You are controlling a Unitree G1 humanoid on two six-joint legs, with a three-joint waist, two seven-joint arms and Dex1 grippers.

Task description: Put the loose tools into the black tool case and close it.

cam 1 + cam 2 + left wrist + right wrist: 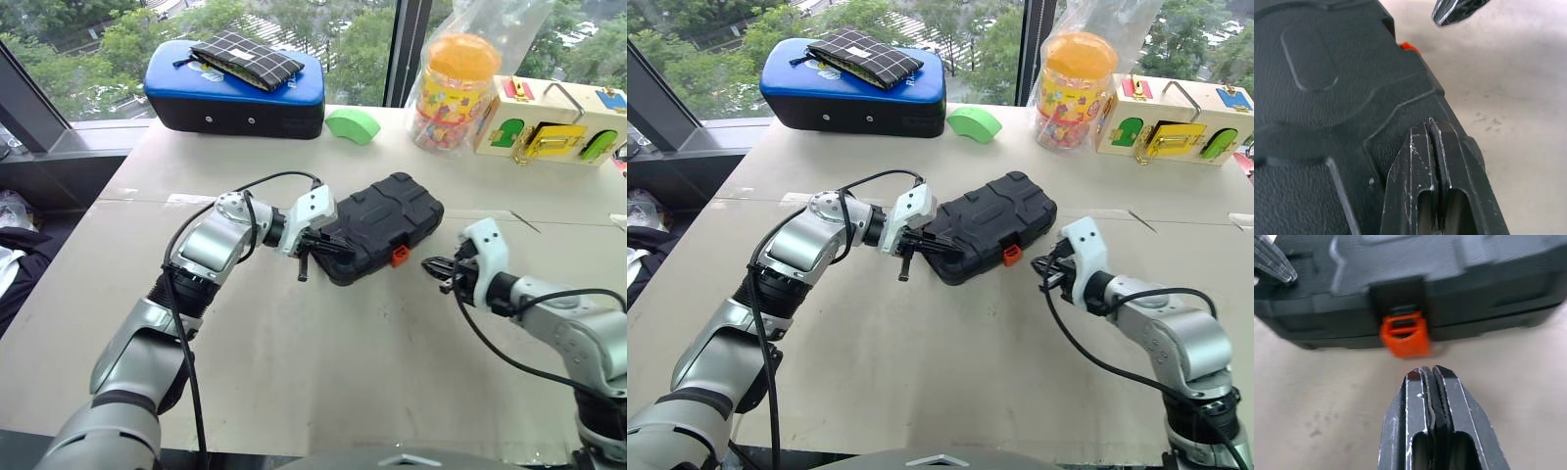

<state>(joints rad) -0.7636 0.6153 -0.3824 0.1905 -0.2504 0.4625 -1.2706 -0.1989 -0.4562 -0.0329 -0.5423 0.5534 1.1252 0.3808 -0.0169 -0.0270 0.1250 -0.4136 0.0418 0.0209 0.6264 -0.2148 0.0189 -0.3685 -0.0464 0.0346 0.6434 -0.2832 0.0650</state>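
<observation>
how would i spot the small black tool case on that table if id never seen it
On the beige table, look at the middle, between the two robot grippers. The black tool case lies there shut, ribbed, with an orange latch on its near edge; the bigger case by the window has a blue top.

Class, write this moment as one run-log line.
case: black tool case shut | left hand: shut, on case end | right hand: shut, facing orange latch
</observation>
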